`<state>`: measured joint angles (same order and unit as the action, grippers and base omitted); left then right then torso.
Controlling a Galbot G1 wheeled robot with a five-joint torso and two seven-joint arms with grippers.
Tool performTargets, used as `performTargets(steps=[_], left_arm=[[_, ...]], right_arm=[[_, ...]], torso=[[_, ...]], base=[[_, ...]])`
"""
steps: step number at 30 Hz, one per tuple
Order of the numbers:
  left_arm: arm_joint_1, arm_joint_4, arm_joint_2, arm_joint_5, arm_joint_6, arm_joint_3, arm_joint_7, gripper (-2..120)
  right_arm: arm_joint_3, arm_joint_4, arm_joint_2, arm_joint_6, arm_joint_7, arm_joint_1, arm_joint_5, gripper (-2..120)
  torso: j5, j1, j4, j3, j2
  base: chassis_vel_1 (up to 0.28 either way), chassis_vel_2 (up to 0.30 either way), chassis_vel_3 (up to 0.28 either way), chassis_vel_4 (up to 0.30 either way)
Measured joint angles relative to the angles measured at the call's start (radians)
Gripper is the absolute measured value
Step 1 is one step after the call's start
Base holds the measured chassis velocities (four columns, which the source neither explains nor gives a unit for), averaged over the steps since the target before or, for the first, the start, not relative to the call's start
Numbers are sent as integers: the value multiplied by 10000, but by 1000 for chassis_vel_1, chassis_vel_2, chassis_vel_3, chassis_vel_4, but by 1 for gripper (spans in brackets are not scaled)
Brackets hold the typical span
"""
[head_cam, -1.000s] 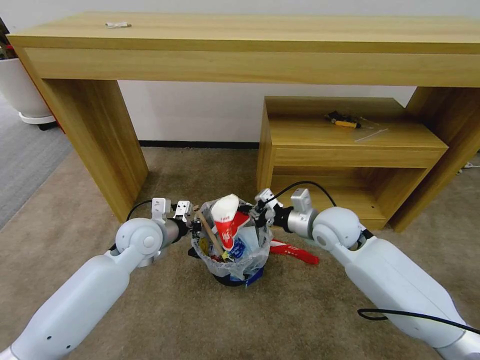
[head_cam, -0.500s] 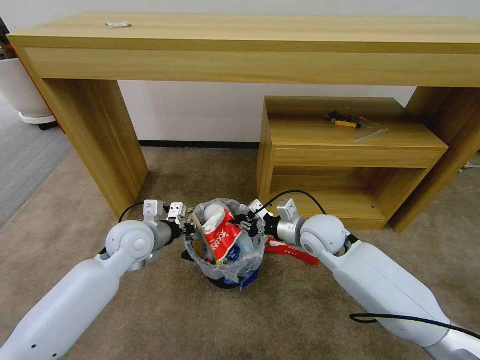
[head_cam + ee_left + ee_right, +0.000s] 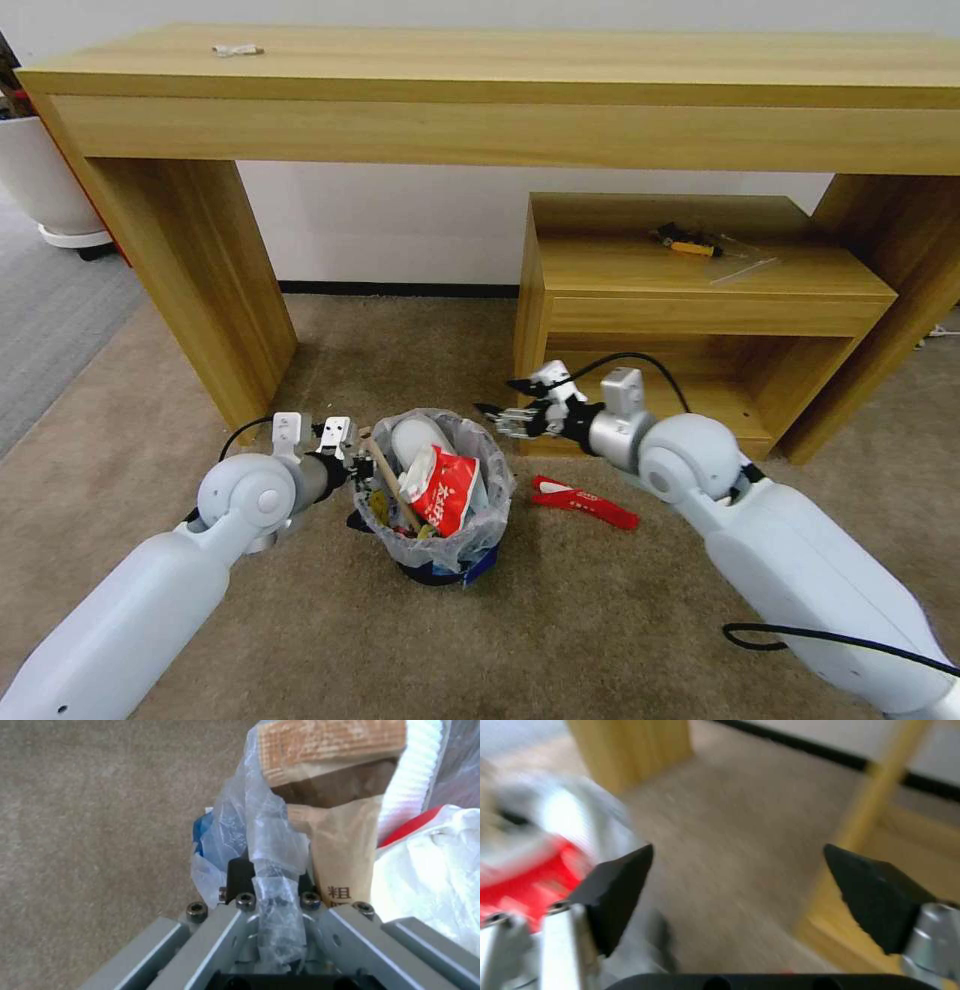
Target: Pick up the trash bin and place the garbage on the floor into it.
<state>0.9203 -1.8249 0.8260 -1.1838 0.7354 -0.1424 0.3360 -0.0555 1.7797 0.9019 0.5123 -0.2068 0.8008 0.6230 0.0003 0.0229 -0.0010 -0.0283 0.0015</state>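
Observation:
The trash bin (image 3: 437,560), dark with a crinkly plastic liner, stands on the floor (image 3: 300,620) between my arms. It holds a red-and-white wrapper (image 3: 441,488), a wooden stick (image 3: 385,482) and a white slipper (image 3: 413,440). My left gripper (image 3: 358,472) is shut on the bin's near-left rim. In the left wrist view the liner (image 3: 272,885) is pinched in the left gripper (image 3: 272,896), beside the brown paper bag (image 3: 345,843). My right gripper (image 3: 505,402) hovers open and empty just right of the bin; the right gripper (image 3: 740,885) shows wide-spread jaws. A red wrapper (image 3: 585,503) lies on the carpet right of the bin.
A long wooden desk (image 3: 500,100) spans the back, its left leg (image 3: 215,290) near my left arm. A low wooden shelf unit (image 3: 700,290) stands close behind my right gripper. A white plant pot (image 3: 40,180) and grey carpet (image 3: 50,310) are far left.
My right gripper let go of the bin's rim, opened and pulled back to the right. The bin and my left gripper shifted slightly left.

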Motion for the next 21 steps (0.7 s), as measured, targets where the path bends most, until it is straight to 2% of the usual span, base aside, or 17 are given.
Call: performTargets(steps=[5, 9, 13, 15, 21], left_arm=[[210, -69, -38, 132, 0, -252, -55, 0], [403, -196, -85, 158, -1, -526, -63, 0], [461, -227, -93, 163, 0, -601, -65, 0], [558, -249, -116, 214, 0, -730, -83, 0], [689, -227, -102, 403, 0, -941, -159, 0]], right_arm=[[-392, -1086, -65, -465, -555, 531, -384, 100], [-638, -2944, 45, -1369, -1265, 826, -1368, 100], [-664, -3374, 98, -1608, -1463, 828, -1627, 100], [-754, -4052, 220, -2118, -1730, 795, -2129, 100], [-1306, -3958, 308, -2402, -1629, 1134, -2168, 100]], torso=[[1, 0, 0, 0, -1], [2, 0, 1, -1, 0], [0, 0, 0, -1, 0], [1, 0, 2, -1, 0], [-2, 0, 4, -1, -1]], base=[[0, 0, 0, 0], [0, 0, 0, 0], [0, 0, 0, 0], [0, 0, 0, 0], [0, 0, 0, 0]])
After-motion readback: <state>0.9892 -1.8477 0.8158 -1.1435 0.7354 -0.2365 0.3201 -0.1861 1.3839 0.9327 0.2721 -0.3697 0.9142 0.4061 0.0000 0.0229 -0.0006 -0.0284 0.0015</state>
